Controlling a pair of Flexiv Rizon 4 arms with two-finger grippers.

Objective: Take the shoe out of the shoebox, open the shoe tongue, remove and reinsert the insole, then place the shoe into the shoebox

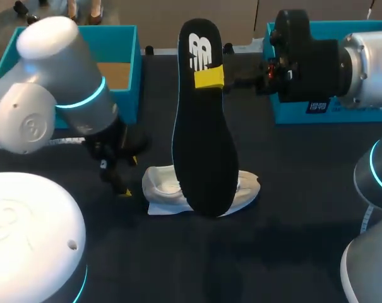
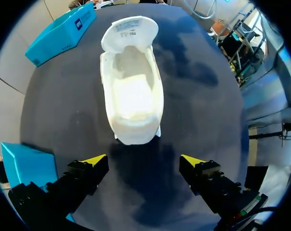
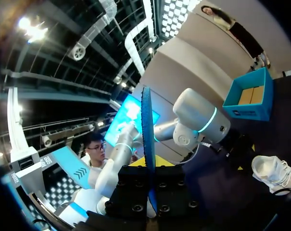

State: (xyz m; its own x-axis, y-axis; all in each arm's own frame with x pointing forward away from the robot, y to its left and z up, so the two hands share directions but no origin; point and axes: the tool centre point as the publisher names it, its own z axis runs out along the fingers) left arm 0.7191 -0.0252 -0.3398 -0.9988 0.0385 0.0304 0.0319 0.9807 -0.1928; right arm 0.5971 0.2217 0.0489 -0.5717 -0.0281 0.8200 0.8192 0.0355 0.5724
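Head view: R hand (image 1: 209, 77) is gripping the insole (image 1: 203, 151) over the shoe (image 2: 133, 96), L hand (image 2: 144, 160) is hanging open; you're reinserting next, needing toe alignment.

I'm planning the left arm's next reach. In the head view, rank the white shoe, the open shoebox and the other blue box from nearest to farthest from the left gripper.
1. white shoe: on the table just right of the left gripper.
2. open shoebox: beyond the gripper, at the far left.
3. other blue box: across the table, far right.
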